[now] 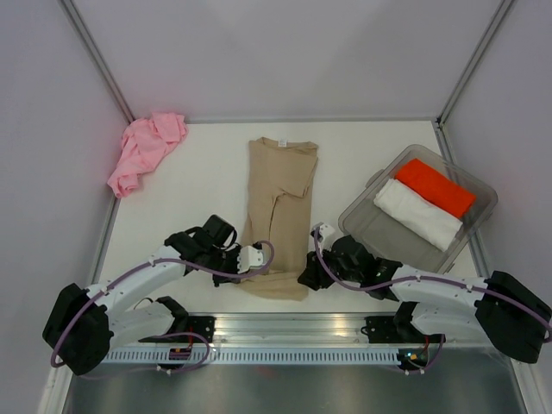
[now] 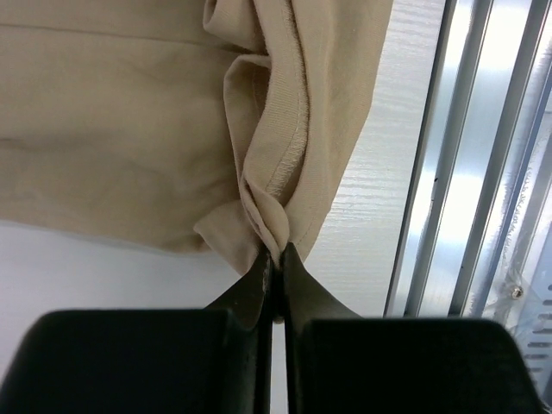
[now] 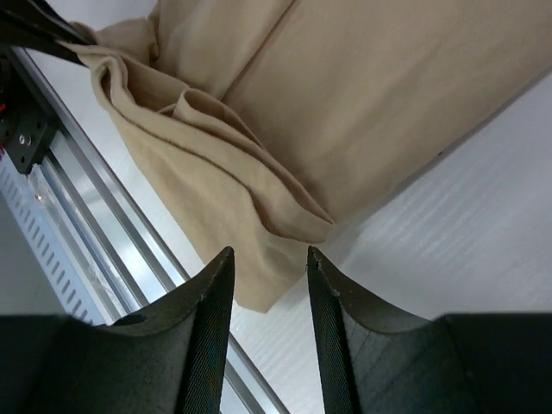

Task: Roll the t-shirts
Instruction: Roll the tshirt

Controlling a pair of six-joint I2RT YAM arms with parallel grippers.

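Note:
The tan t-shirt (image 1: 278,198) lies folded into a long strip down the middle of the table, with its near end bunched up. My left gripper (image 1: 259,256) is at that end's left corner, shut on a pinch of tan cloth (image 2: 278,250). My right gripper (image 1: 304,278) stands at the right corner of the same end. In the right wrist view it (image 3: 269,252) is open, and the tan t-shirt's folded edge (image 3: 285,216) hangs between its tips. The pink t-shirt (image 1: 147,148) lies crumpled in the far left corner.
A clear plastic bin (image 1: 483,185) at the right holds an orange folded shirt (image 1: 435,187) and a white one (image 1: 417,213). A metal rail (image 1: 285,332) runs along the near table edge, close to the tan shirt's end. White walls enclose the table.

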